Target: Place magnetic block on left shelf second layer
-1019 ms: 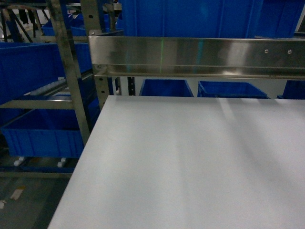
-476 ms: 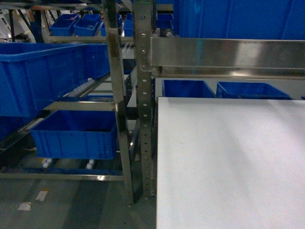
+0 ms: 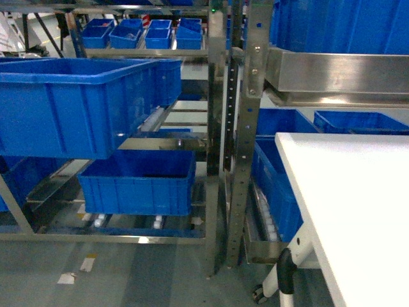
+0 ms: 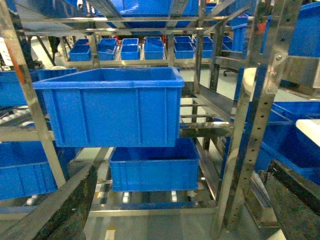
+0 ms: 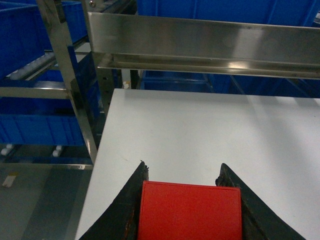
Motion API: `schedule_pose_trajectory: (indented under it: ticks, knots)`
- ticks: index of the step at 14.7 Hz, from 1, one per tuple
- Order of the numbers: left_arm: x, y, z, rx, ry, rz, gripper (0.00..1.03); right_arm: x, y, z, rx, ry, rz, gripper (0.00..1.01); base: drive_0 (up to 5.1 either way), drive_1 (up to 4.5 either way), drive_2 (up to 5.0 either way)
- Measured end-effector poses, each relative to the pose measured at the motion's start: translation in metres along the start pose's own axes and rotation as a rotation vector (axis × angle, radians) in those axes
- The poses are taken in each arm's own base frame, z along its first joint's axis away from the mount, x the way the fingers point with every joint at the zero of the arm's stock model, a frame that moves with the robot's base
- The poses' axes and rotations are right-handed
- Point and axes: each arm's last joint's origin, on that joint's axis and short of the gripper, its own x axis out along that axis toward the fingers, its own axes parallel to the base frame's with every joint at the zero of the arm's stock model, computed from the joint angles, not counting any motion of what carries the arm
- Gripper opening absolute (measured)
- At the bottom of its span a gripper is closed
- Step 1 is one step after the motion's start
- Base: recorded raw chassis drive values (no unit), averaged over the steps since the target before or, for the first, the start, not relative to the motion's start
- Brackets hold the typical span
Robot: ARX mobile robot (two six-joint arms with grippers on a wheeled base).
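Magnetic block (image 5: 190,212) sits clamped between the right gripper (image 5: 187,200) fingers above the table (image 5: 200,130), ready for carrying to the big blue crate (image 3: 77,105); the left gripper's state cannot be told.

A plain matte red is shown by the magnetic block (image 5: 190,211), framed by the black fingers (image 5: 125,212) of the right tool (image 5: 187,200). Deep blue is worn by the big crate (image 3: 77,105) on the left shelf second layer (image 3: 182,121), whose shiny steel uprights are dotted with holes. The counter (image 5: 200,135) is seen in flat white.
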Motion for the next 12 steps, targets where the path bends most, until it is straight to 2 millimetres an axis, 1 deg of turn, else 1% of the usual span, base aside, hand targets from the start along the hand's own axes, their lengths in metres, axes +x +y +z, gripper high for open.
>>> schedule_pose_trajectory:
  ticks: [12]
  knots:
    - [0.0000,0.0000,-0.0001,0.000,0.001,0.001,0.98,0.0000,0.0001,0.0000,0.000,0.000,0.001,0.33,-5.0,2.47,2.5]
